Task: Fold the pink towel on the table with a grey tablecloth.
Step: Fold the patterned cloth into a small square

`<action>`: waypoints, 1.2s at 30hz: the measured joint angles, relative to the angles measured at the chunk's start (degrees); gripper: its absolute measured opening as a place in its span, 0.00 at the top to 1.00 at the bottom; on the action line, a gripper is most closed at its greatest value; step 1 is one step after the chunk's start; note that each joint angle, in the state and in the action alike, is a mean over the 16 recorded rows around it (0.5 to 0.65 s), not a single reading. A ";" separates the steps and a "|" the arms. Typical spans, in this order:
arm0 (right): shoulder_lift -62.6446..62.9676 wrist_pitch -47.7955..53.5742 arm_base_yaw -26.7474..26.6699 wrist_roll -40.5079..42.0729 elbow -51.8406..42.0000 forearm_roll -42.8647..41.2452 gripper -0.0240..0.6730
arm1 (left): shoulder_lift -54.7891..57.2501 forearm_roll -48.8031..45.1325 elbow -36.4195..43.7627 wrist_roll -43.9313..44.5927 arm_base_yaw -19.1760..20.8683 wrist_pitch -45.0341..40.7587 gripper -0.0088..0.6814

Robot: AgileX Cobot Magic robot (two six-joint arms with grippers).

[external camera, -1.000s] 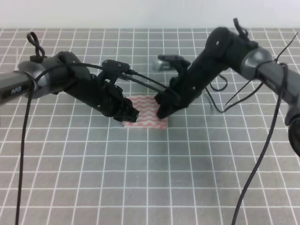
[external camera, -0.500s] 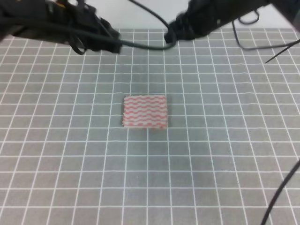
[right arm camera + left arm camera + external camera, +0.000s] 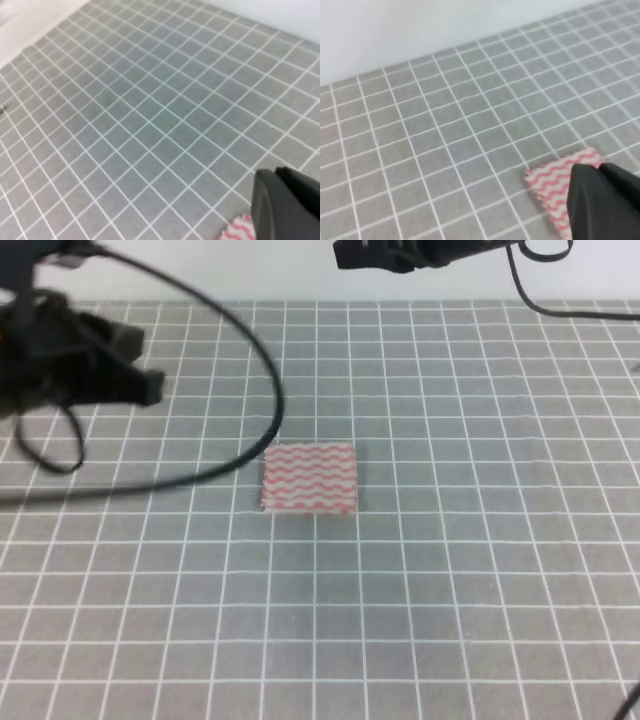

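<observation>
The jaws of the left gripper (image 3: 140,385) were blurred at the left edge of the high view, so I could not tell whether they stood wide or narrow. The right gripper (image 3: 345,254) was at the far top edge, also too unclear to judge. Neither held anything, as far as could be seen.

The pink towel (image 3: 309,478) lay alone near the middle of the table (image 3: 480,580), well apart from both arms, as a small neat rectangle that looked already folded.

In my judgement the fold was finished and the step in hand was to withdraw; this is done well by moving up and away so that no cable (image 3: 255,350) drags over the cloth.

The towel was thin and flat, with pink-and-white wavy stripes. The grey tablecloth carried a white square grid.
</observation>
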State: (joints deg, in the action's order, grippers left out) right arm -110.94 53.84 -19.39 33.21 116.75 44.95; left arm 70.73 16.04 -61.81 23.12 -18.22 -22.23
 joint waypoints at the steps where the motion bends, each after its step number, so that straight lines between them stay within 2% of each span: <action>1: 1.32 -1.00 0.00 0.49 -1.64 0.46 0.99 | -2.04 -0.01 1.64 -0.51 0.00 0.39 0.99; 9: 15.96 -12.09 0.00 3.93 -18.39 1.99 0.99 | -15.67 0.00 12.24 -3.37 0.01 1.15 0.99; 22: 42.89 -33.10 -0.02 7.25 -49.86 2.42 0.99 | -31.28 -0.27 25.33 -4.81 0.01 0.62 0.99; 30: 55.45 -39.59 -0.01 7.45 -64.15 3.40 0.99 | -41.17 -0.95 30.60 -5.07 0.01 0.00 0.99; 36: 62.33 -41.98 -0.01 7.45 -71.00 4.46 0.99 | -45.78 -1.32 32.23 -5.07 0.02 -1.96 0.99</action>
State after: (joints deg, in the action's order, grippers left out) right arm -48.61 11.86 -19.40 40.66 45.75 49.41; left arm 24.95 14.72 -29.58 18.05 -18.20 -24.19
